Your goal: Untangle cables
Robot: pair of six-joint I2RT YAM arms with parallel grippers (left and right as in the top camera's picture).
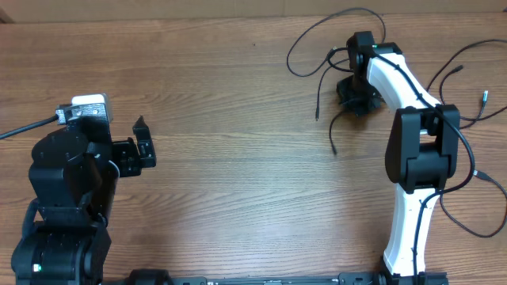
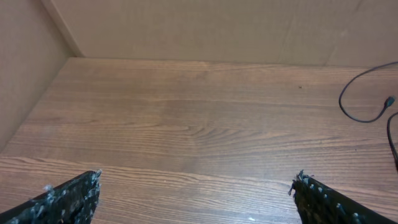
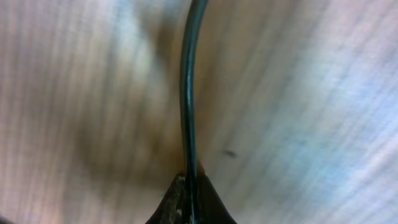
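Thin black cables [image 1: 318,41] lie looped and crossed at the far right of the wooden table, with loose plug ends [image 1: 317,116] pointing toward the middle. My right gripper [image 1: 354,96] is down among them, mostly hidden under its own wrist. In the right wrist view the gripper [image 3: 189,186] is shut on one black cable [image 3: 186,87], which runs straight up from the pinched fingertips just above the wood. My left gripper [image 1: 150,144] stands open at the left, far from the cables. Its fingers [image 2: 68,199] hold nothing, and a cable loop [image 2: 357,106] shows at the right edge.
A cardboard wall [image 2: 186,25] closes the back of the table and another [image 2: 25,74] the left side. More thin black cables [image 1: 475,182] trail on the table to the right of the white right arm [image 1: 412,206].
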